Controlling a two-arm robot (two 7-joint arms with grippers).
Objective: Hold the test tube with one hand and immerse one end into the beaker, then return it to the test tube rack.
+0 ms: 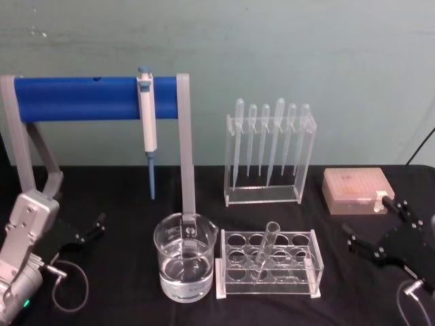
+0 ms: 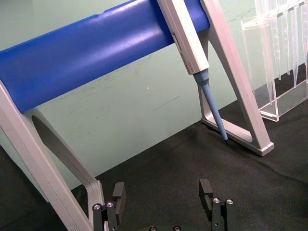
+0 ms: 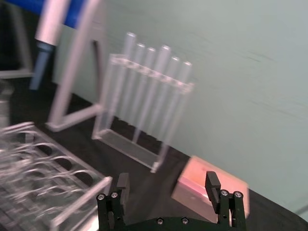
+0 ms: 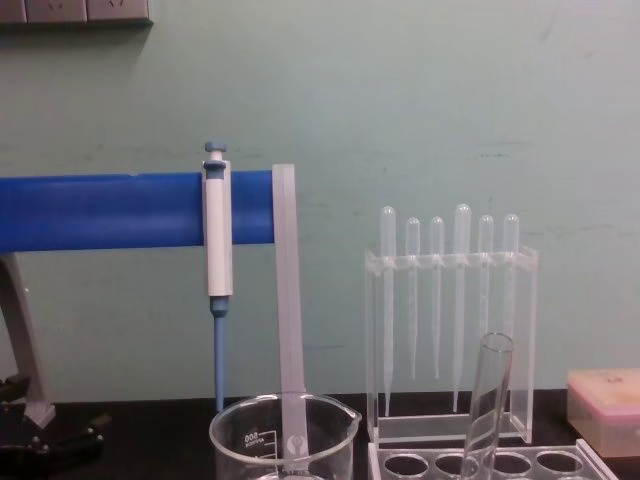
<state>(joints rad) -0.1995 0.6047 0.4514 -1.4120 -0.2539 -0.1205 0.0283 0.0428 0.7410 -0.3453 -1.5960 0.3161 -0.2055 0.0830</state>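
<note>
The test tube [image 1: 266, 246] is a clear glass cylinder leaning in a hole of the clear rack [image 1: 309, 272], open rim up; the chest view shows the test tube [image 4: 489, 398] rising above the rack. Just left of the rack stands the beaker [image 1: 185, 263], wide and partly filled with clear liquid, and the beaker [image 4: 282, 432] rim appears low in the chest view. My left gripper [image 1: 92, 231] rests open on the black cloth at the left, far from both. My right gripper [image 1: 376, 224] sits open to the right of the rack. Both wrist views show open grippers [image 2: 162, 192] [image 3: 167, 185] holding nothing.
A blue-bar stand [image 1: 88, 97] carries a blue-and-white micropipette [image 1: 147, 115] behind the beaker. A clear holder of several plastic pipettes [image 1: 270, 153] stands behind the rack. A pink tip box [image 1: 357, 190] lies at the right, close to my right gripper.
</note>
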